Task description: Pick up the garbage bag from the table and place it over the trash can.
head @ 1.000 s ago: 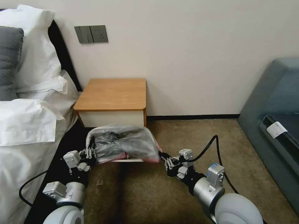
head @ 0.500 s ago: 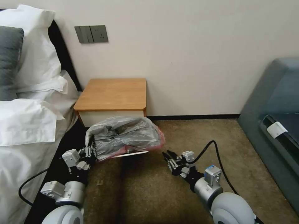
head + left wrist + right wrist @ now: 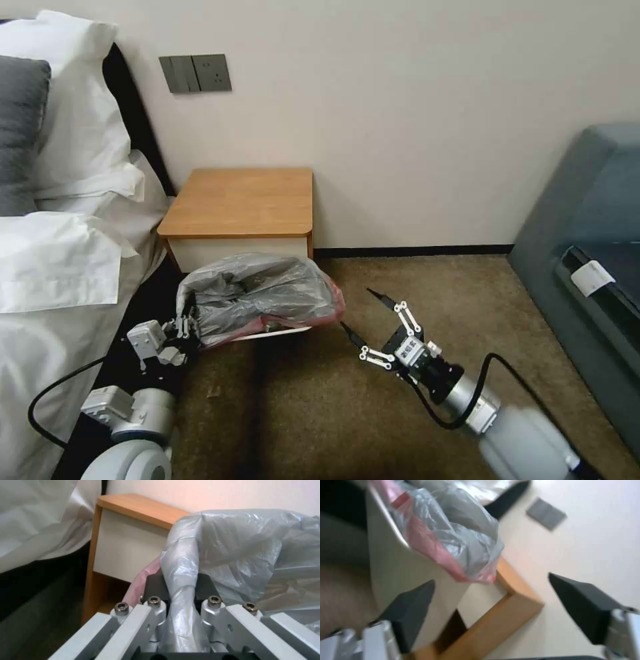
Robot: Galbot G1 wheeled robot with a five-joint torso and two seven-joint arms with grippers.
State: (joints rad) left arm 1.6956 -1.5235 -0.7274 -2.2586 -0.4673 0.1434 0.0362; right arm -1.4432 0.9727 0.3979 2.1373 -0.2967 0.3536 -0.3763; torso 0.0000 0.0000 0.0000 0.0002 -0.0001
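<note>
Plastic of the garbage bag (image 3: 260,293) lies crumpled over the mouth of the trash can (image 3: 280,331), on the carpet (image 3: 413,287) at six o'clock from the table (image 3: 243,200). At the bag's eight o'clock corner the left gripper (image 3: 189,328) is clamped on a twisted fold. Right gripper (image 3: 365,317) hangs spread wide at the bag's four o'clock, apart from it. No writing is legible.

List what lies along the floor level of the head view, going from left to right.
Bed → left gripper → garbage bag draped over the trash can → right gripper → grey sofa.
</note>
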